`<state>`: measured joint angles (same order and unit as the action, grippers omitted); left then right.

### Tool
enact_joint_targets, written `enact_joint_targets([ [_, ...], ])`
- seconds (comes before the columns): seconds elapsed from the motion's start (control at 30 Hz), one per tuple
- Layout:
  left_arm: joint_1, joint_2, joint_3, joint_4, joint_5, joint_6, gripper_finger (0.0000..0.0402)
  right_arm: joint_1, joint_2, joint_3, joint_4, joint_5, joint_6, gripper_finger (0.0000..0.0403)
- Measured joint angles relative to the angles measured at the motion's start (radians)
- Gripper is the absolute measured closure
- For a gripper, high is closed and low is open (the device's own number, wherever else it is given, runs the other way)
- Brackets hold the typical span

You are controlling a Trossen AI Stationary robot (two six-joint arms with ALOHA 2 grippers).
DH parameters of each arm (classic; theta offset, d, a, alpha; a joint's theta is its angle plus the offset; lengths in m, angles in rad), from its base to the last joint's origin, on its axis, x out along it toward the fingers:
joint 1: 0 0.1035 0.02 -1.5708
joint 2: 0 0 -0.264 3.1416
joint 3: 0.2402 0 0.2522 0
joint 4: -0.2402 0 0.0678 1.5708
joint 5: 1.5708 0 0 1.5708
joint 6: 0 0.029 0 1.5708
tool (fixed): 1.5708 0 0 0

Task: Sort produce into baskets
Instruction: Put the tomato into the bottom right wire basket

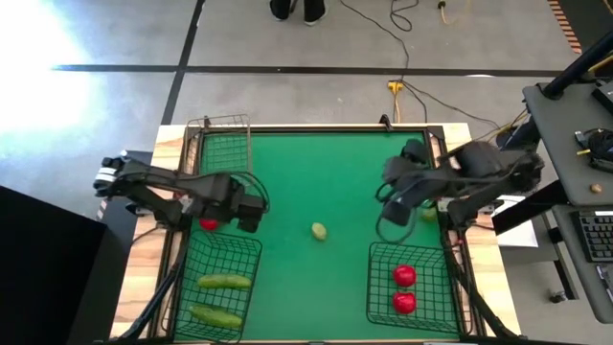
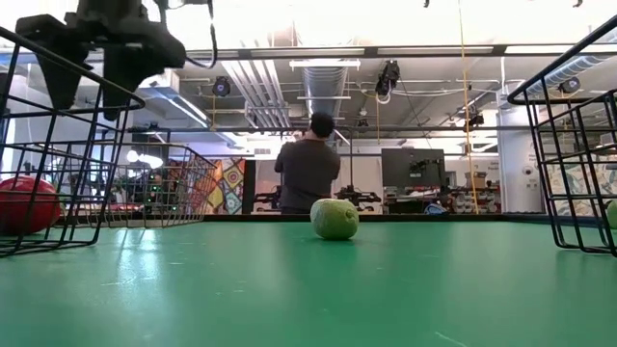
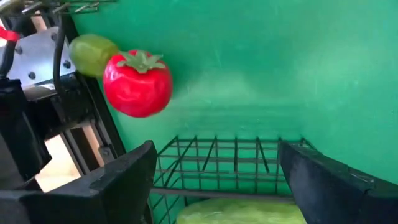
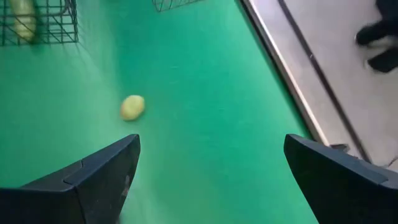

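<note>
The surface (image 1: 316, 182) has a matt green mat, smooth, with a pale wood border (image 1: 144, 278). The baskets (image 1: 218, 278) are thin dark metal wire. The tomato (image 3: 137, 84) is glossy red plastic — it shows a bright highlight. The small round fruit (image 2: 335, 219) looks matt, slightly rough. The left pincer (image 3: 217, 180) has fingers of matt dark plastic.

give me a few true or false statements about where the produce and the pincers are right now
1. Two cucumbers lie in the left front basket. True.
2. Right front basket holds three tomatoes. False: two.
3. A pale fruit lies loose on the green mat. True.
4. Right pincer grips that fruit. False: it is open, empty.
5. Left pincer is open. True.
</note>
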<state>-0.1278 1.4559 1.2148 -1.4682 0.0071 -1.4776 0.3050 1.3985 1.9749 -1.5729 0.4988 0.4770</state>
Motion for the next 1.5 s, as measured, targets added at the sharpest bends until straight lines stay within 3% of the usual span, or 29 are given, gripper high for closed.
enact_joint_targets([
  [0.17,0.067,0.025,-0.002,0.000,0.047,0.016,0.0083,-0.007,-0.104,-0.067,0.002,0.000,-0.058,0.0012],
  [0.4,0.157,0.038,-0.084,0.004,0.144,0.071,0.0083,-0.007,-0.272,-0.262,0.019,-0.001,-0.012,0.0012],
  [0.8,0.215,0.037,-0.217,0.040,0.189,0.109,0.0083,-0.007,-0.446,-0.593,0.281,-0.056,-0.014,0.0012],
  [1.17,0.337,0.035,-0.357,0.118,0.150,0.196,0.0083,-0.007,-0.428,-0.644,0.308,-0.058,0.002,0.0012],
  [1.37,0.334,0.037,-0.442,0.195,0.192,0.181,0.0083,-0.007,-0.429,-0.642,0.330,-0.058,0.015,0.0012],
  [1.5,0.305,0.036,-0.452,0.231,0.118,0.162,0.0083,-0.007,-0.429,-0.642,0.336,-0.054,0.028,0.0012],
])
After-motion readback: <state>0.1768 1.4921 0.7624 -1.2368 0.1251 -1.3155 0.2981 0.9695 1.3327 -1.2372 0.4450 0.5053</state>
